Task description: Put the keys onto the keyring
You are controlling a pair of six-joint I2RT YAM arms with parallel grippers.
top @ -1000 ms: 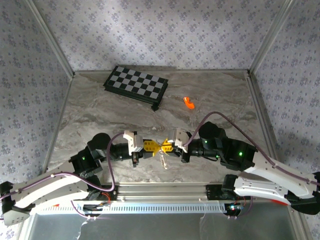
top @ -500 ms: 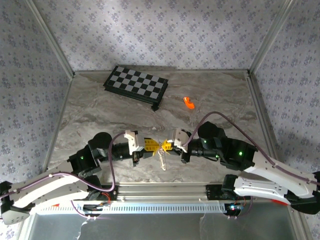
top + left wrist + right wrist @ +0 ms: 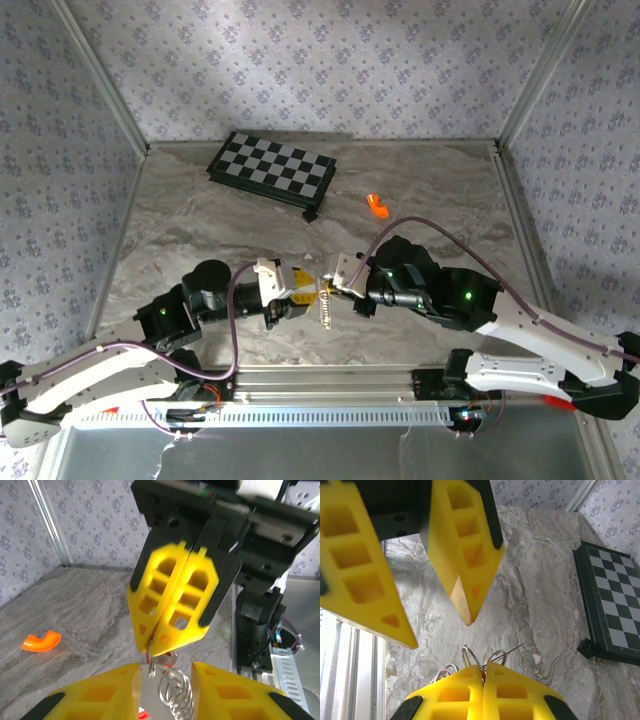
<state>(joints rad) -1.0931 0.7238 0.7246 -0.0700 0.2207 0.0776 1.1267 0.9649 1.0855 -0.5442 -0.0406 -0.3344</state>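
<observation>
The keyring [image 3: 470,655] is a bunch of silver wire loops pinched at the tips of my right gripper [image 3: 483,666], which is shut on it. Its coiled chain [image 3: 176,695] hangs down between the two fingers of my left gripper [image 3: 165,672], which stand open on either side of it without touching. One of the keys shows as a small red head [image 3: 171,656] right under the right gripper's shut tips. In the top view the two grippers meet tip to tip, left [image 3: 298,287] and right [image 3: 322,287], with the chain [image 3: 324,312] dangling below them.
A black-and-white chequered board [image 3: 272,172] lies at the back left. A bright orange curved piece [image 3: 377,205] sits on the marble to its right. The metal rail [image 3: 330,380] runs along the near edge, under both arms.
My left gripper has gone from shut to open and let go of the keyring. The right arm has pushed left with the keyring still pinched in it.
</observation>
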